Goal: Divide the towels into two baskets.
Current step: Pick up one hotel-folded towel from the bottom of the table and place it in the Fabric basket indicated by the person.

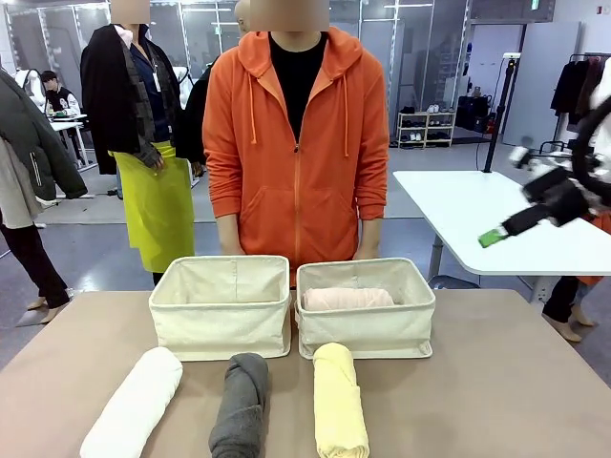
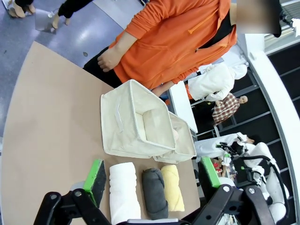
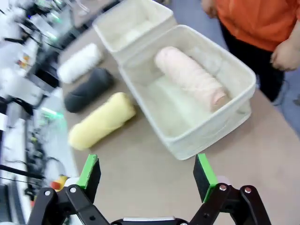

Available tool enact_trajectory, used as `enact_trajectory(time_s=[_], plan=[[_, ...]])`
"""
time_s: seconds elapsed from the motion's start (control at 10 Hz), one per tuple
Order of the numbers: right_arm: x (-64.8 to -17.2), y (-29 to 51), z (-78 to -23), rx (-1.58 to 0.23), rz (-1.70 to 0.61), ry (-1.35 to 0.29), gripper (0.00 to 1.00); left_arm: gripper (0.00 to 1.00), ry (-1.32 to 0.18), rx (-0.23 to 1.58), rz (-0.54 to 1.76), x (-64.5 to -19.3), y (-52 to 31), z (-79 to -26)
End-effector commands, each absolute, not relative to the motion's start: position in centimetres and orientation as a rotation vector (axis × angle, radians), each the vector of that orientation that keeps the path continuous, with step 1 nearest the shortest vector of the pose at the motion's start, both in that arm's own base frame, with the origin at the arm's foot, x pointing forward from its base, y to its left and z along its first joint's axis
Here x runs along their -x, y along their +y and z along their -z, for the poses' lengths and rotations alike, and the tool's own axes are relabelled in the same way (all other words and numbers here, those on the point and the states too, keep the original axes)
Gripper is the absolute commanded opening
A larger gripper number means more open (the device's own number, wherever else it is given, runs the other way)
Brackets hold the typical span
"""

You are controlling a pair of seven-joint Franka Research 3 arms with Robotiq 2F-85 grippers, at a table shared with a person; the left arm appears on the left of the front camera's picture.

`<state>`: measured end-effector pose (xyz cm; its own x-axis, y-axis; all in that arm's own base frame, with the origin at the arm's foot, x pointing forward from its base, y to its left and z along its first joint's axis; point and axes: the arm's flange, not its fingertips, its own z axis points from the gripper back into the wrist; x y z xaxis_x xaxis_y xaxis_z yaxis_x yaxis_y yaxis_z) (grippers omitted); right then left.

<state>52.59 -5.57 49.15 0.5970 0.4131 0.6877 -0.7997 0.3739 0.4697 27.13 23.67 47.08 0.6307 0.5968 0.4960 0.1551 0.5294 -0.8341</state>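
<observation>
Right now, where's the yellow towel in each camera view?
Front view: yellow towel lies bottom centre, just before the right basket.
Left wrist view: bottom centre, right of the grey towel.
Right wrist view: left of middle.
Shared landmark: the grey towel lies beside it everywhere.

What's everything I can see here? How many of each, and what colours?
baskets: two, cream, side by side, table's far side
pink towel: one, pale pink, in the robot's-right basket
white towel: one, white, left end of the row on the table
grey towel: one, dark grey, middle of the row
yellow towel: one, pale yellow, right end of the row
table: one, tan
people: several, one in an orange hoodie behind the baskets
left pincer: one, black, green pads, open, raised at left
right pincer: one, black, green pads, open, raised at right
</observation>
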Motion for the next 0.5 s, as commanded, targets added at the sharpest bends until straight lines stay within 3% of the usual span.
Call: enact_trajectory(time_s=[0.0, 0.2, 0.4], plan=[[-52.4, -8.7, -47.9, -1.069, -0.709, -0.468, 1.00, 1.00, -0.892, 1.023, -0.302, -27.1, 23.8, -47.1], [-49.8, -13.5, -46.4, -1.176, -0.561, -0.482, 1.00, 1.00, -0.892, 1.023, -0.302, -27.1, 23.8, -47.1], [-45.3, -18.3, -44.0, -1.159, -0.460, -0.481, 1.00, 1.00, -0.892, 1.023, -0.302, -27.1, 23.8, -47.1]])
